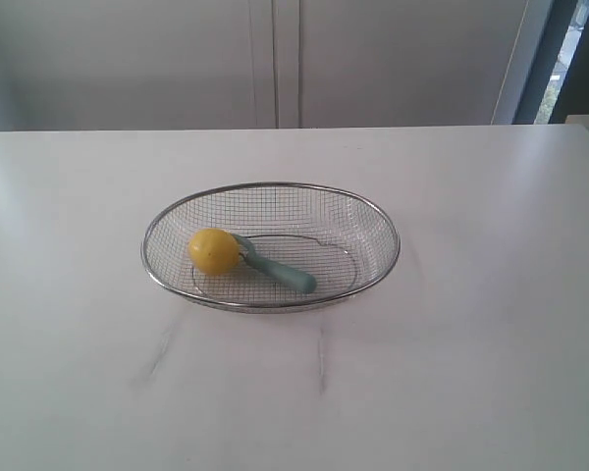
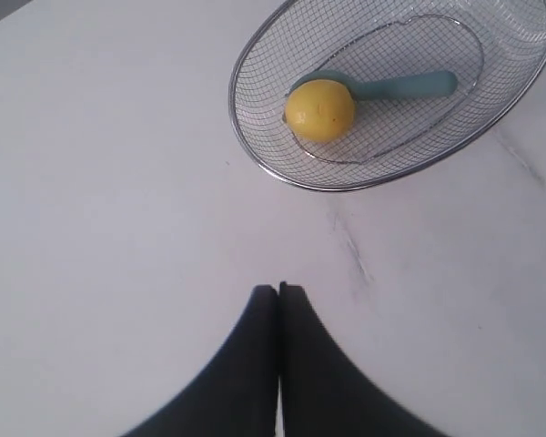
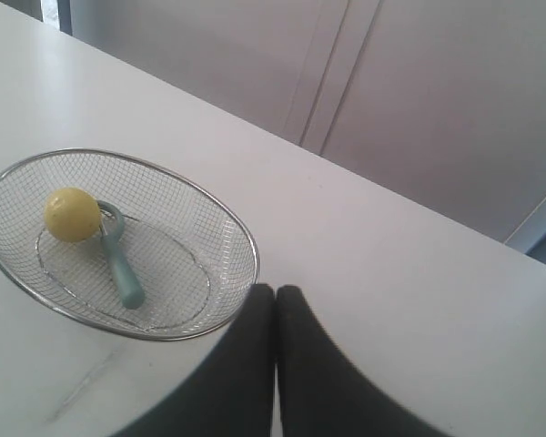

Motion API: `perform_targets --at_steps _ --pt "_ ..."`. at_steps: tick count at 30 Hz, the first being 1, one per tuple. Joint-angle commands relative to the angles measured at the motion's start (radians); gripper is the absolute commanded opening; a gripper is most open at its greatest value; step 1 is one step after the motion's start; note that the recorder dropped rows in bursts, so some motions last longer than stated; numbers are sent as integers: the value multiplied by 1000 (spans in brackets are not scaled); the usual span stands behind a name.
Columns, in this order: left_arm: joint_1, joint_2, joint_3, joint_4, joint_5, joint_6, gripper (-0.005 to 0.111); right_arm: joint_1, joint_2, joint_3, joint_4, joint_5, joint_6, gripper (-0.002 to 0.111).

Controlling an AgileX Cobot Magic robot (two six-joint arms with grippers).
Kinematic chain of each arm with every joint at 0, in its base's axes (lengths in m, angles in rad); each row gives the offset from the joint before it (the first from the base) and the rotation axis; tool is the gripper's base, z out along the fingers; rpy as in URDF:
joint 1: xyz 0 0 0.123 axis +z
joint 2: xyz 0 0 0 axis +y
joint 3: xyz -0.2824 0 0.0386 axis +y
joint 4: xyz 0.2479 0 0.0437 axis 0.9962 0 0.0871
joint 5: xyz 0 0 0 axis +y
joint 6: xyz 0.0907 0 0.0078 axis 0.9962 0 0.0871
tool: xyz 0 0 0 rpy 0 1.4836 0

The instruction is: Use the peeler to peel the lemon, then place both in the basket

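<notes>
In the exterior view, the large shallow oval basket of silver wire mesh (image 1: 271, 245) sits near the middle of the white table (image 1: 471, 373), and inside it the small round yellow lemon (image 1: 214, 250) lies toward the basket's left end with the slim peeler with the pale teal handle (image 1: 280, 270) touching it, its curved head tucked against the fruit and its handle pointing away to the right; neither arm shows here. In the left wrist view, the left tool (image 2: 279, 289) hangs over bare table well apart from the basket, its two dark fingers pressed together and clenched on nothing, while the lemon and peeler rest in the mesh beyond. In the right wrist view, the right tool (image 3: 275, 289) is likewise clenched and empty, held high above the table and well away from the basket, with the teal handle lying closest to it. Whether the lemon's skin has been peeled cannot be told from these pictures; it looks smooth and whole. If peeling is yet to be done, a good start is to spread both tools before descending, take the handle at its free end with the right, and take the lemon squarely across its widest part so it does not roll on the mesh.
</notes>
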Motion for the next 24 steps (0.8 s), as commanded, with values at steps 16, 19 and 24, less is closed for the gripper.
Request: perform_targets --at_steps 16,19,24 --pt "0 -9 6 -4 6 -8 0 -4 -3 1 -9 -10 6 0" --pt "0 -9 6 -4 6 -8 0 -4 -3 1 -9 -10 6 0" --pt "0 -20 6 -4 2 -8 0 -4 -3 1 -9 -10 6 0"
